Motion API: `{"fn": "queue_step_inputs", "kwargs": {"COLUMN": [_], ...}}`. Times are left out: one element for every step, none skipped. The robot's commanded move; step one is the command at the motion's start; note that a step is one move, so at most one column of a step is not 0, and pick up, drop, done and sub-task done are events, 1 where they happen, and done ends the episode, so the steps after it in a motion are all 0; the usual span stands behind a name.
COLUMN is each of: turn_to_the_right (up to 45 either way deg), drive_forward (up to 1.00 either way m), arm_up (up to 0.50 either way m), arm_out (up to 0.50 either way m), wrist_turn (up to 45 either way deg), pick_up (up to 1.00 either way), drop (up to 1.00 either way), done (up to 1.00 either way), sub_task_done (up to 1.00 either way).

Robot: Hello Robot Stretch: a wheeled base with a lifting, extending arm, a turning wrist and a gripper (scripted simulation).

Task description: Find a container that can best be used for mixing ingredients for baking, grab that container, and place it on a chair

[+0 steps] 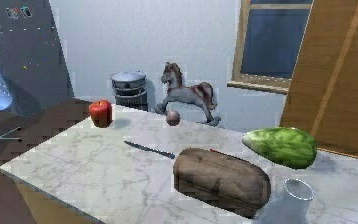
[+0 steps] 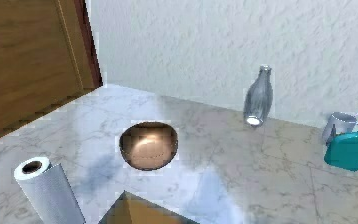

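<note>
A round copper-brown bowl [image 2: 148, 146] sits on the marble countertop [image 2: 267, 170] in the arm side view, left of the middle. In the forward view the marble counter [image 1: 97, 165] carries food and a knife.
In the forward view: a red apple [image 1: 101, 112], a small pink ball [image 1: 172, 118], a knife [image 1: 149, 150], a brown loaf [image 1: 222, 180], a green melon [image 1: 280, 146], a glass vessel [image 1: 295, 200], a rocking horse statue [image 1: 186, 96], a grey bin [image 1: 129, 92]. In the arm side view: a paper towel roll [image 2: 47, 190], a glass bottle [image 2: 258, 96], a teal spray bottle [image 2: 351, 140], a wooden door [image 2: 37, 60].
</note>
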Motion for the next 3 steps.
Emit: {"fn": "queue_step_inputs", "kwargs": {"turn_to_the_right": [0.0,0.0,0.0], "drive_forward": [0.0,0.0,0.0], "arm_up": [0.5,0.38,0.0], "arm_out": [0.0,0.0,0.14], "wrist_turn": [0.0,0.0,0.0], "pick_up": [0.0,0.0,0.0], "drop": [0.0,0.0,0.0], "done": [0.0,0.0,0.0], "sub_task_done": [0.0,0.0,0.0]}}
